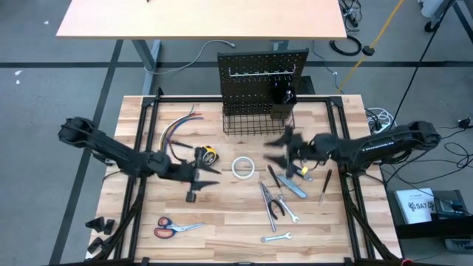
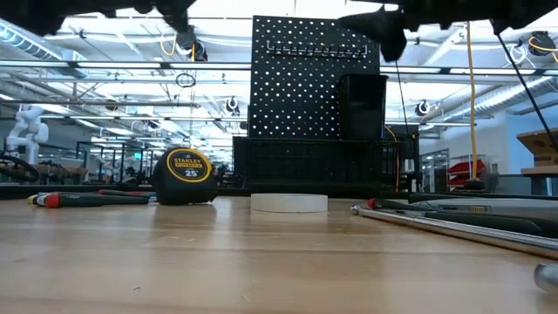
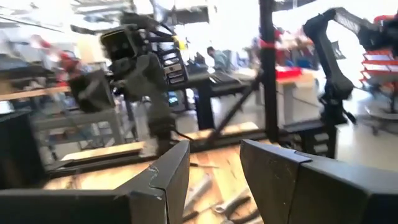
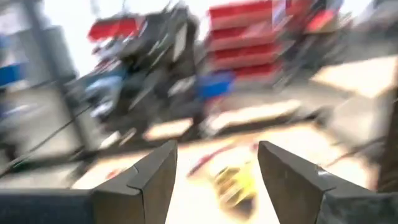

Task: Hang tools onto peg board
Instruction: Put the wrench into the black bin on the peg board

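Overhead, we see both grippers, left (image 1: 198, 176) and right (image 1: 277, 150), parted and empty, between picks. Tools (image 1: 279, 198) lie on table (image 1: 222, 236), pegboard (image 1: 262, 74) behind. Next move, we judge: descend, grasp one tool, carry to hooks.

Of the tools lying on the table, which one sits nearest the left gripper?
The yellow tape measure, just beyond the left gripper toward the peg board. The orange-handled scissors lie farther off, and the wrenches and pliers lie toward the right arm.
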### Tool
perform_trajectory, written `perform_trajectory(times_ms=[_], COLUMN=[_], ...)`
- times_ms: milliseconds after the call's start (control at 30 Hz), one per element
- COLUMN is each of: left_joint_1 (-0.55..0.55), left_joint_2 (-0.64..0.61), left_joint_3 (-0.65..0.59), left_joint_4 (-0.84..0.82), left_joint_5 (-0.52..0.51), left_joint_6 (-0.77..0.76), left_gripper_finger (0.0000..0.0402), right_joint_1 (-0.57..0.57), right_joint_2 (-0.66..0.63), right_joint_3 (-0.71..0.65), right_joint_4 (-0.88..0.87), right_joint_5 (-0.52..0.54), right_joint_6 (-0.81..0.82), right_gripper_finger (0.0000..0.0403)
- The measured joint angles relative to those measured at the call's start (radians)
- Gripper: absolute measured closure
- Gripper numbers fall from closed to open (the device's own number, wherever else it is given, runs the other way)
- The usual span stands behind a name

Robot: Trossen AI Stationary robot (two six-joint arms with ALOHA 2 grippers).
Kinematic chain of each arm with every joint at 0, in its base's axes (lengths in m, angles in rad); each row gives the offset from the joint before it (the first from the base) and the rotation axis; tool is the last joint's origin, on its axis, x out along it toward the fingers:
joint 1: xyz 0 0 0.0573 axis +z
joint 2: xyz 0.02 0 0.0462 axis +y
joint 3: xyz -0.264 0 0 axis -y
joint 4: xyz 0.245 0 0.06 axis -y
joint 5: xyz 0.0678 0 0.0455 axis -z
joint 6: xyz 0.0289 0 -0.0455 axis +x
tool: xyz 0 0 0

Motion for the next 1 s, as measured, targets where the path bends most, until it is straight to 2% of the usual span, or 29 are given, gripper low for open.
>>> perform_trajectory(times_ms=[200, 367, 467, 600, 800, 900, 1000], left_joint_1=[-0.007, -0.006, -0.006, -0.011, -0.043, -0.064, -0.072], left_joint_2=[0.254, 0.434, 0.517, 0.600, 0.695, 0.745, 0.799], left_joint_3=[0.168, 0.294, 0.349, 0.410, 0.505, 0.553, 0.603], left_joint_4=[-0.106, -0.157, -0.157, -0.155, -0.152, -0.153, -0.154], left_joint_5=[0.061, 0.093, 0.168, 0.294, 0.437, 0.447, 0.447], left_joint_6=[0.090, 0.115, 0.121, 0.157, 0.168, 0.165, 0.141], left_gripper_finger=[0.0251, 0.0251, 0.0251, 0.0251, 0.0259, 0.0281, 0.0323], right_joint_1=[0.147, 0.294, 0.382, 0.502, 0.611, 0.638, 0.662], right_joint_2=[0.087, 0.175, 0.235, 0.345, 0.531, 0.588, 0.613], right_joint_3=[0.000, 0.000, 0.000, 0.035, 0.186, 0.270, 0.340], right_joint_4=[-0.182, -0.219, -0.186, -0.165, -0.231, -0.316, -0.408], right_joint_5=[-0.117, -0.136, -0.146, -0.143, -0.138, -0.151, -0.153], right_joint_6=[0.263, 0.521, 0.653, 0.702, 0.671, 0.683, 0.716], right_gripper_finger=[0.0188, 0.0188, 0.0188, 0.0188, 0.0188, 0.0193, 0.0207])
